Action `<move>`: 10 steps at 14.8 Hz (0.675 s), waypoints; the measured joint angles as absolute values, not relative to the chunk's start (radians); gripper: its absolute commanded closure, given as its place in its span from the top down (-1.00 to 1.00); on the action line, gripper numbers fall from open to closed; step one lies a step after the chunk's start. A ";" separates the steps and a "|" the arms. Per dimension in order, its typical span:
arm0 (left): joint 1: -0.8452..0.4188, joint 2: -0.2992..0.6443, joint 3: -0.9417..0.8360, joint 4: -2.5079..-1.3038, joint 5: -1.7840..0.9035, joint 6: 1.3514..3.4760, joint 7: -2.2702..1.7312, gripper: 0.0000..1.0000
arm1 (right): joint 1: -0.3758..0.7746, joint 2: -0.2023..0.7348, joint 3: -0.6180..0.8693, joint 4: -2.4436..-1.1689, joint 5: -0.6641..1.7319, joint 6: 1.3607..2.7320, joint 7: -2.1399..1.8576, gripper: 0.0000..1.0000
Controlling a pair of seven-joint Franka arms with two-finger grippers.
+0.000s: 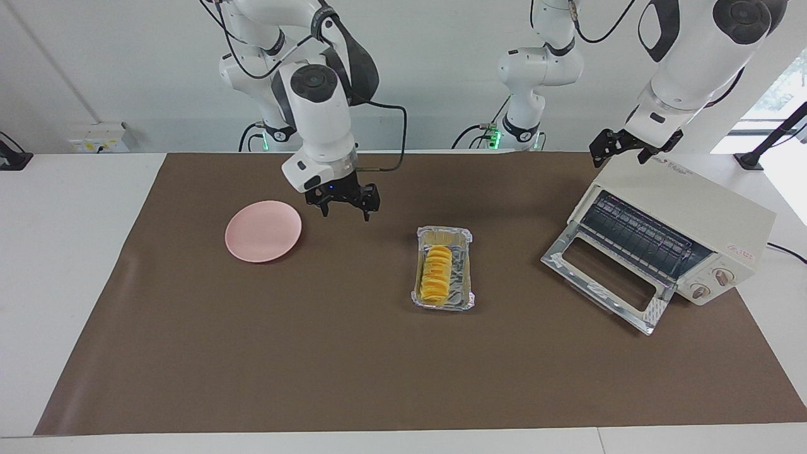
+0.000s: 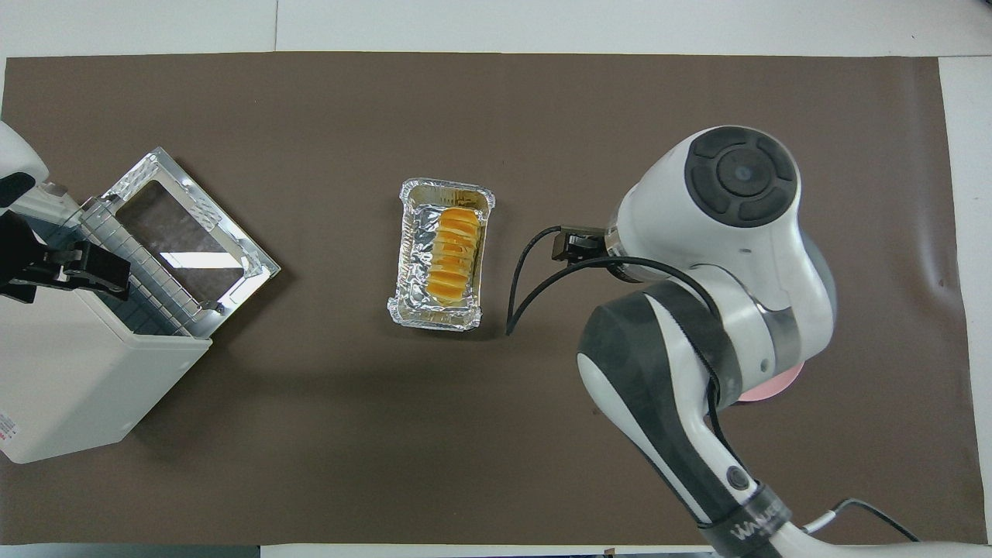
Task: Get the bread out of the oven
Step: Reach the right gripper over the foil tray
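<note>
The bread (image 1: pixel 436 272) lies in a crinkled foil tray (image 1: pixel 444 231) at the middle of the brown mat, outside the oven (image 1: pixel 687 208); it also shows in the overhead view (image 2: pixel 453 256). The oven stands at the left arm's end of the table with its glass door (image 1: pixel 599 277) dropped open and its wire rack bare. My right gripper (image 1: pixel 345 210) is open and empty, raised over the mat between the pink plate and the tray. My left gripper (image 1: pixel 621 154) is open and empty over the oven's top (image 2: pixel 77 387).
A round pink plate (image 1: pixel 263 231) lies toward the right arm's end of the table, beside the right gripper; in the overhead view my right arm covers most of it (image 2: pixel 767 387). The brown mat (image 1: pixel 315 353) has white table around it.
</note>
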State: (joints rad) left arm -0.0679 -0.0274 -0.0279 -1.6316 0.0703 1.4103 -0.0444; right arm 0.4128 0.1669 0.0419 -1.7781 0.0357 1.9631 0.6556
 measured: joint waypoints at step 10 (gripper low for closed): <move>-0.068 -0.034 -0.033 -1.630 0.070 1.412 -0.042 1.00 | 0.568 0.483 0.038 -1.586 -0.028 2.065 0.917 1.00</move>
